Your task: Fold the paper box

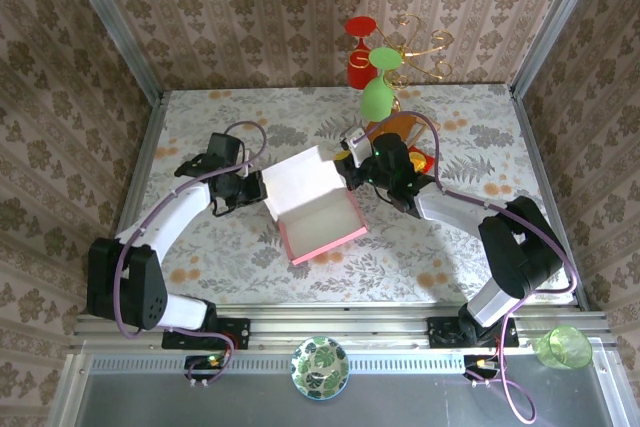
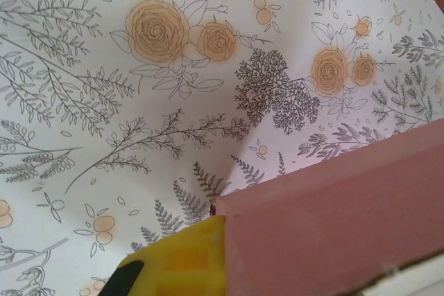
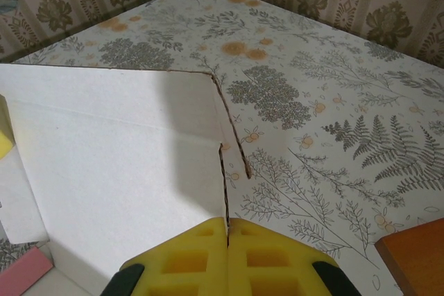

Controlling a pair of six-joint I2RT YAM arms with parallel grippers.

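**Paper box part-folded, held at two edges**

The paper box [image 1: 322,229] sits at the middle of the flowered table [image 1: 200,127], between the two arms. Its near half already forms a shallow tray with raised pink walls. The far half is a white panel [image 3: 118,164] standing tilted up and open, like a raised lid.

The left gripper [image 1: 254,190] meets the box's left side. In the left wrist view one yellow pad [image 2: 180,261] lies flat against the pink outer wall [image 2: 333,220]; the other pad is hidden behind that wall, so the jaws read as pinched on it. The right gripper [image 3: 227,240] has its two yellow pads pressed together on the cut edge of the white panel, at the box's far right corner [image 1: 345,159].

Judged from this, the tray walls are done. Bringing the upright panel down and tucking its flaps appears to remain.
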